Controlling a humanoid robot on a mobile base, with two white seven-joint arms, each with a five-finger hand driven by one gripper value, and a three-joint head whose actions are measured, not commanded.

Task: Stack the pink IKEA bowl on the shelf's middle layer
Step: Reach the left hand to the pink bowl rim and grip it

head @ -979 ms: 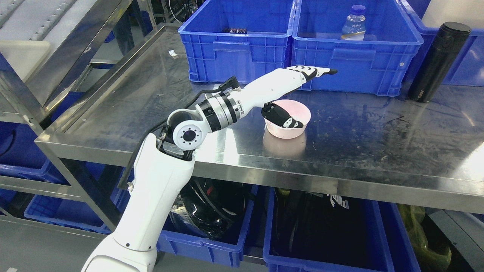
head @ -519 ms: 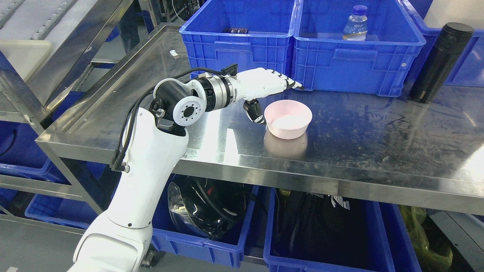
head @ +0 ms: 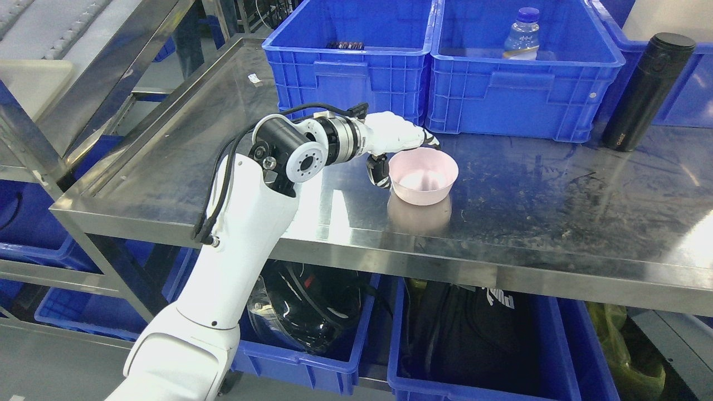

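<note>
A white robot arm rises from the lower left, bends at a round elbow joint and reaches across a shiny steel desk (head: 557, 200). Its left hand (head: 400, 146) sits against the left rim of a pink bowl (head: 423, 176): the fingers (head: 429, 138) curl over the far rim, and the black-and-white thumb (head: 380, 171) hangs just left of the bowl, so the hand is open around the bowl's edge. The bowl is round, smooth and matte, resting on the desk near its front edge, its blurred reflection beneath it. Behind stand two ribbed blue plastic crates (head: 440, 72); the right one holds a clear bottle (head: 522, 34) with a blue cap. A tall black flask (head: 648, 92) leans at the far right. Below the desk, more blue bins (head: 312, 356) hold dark objects.
</note>
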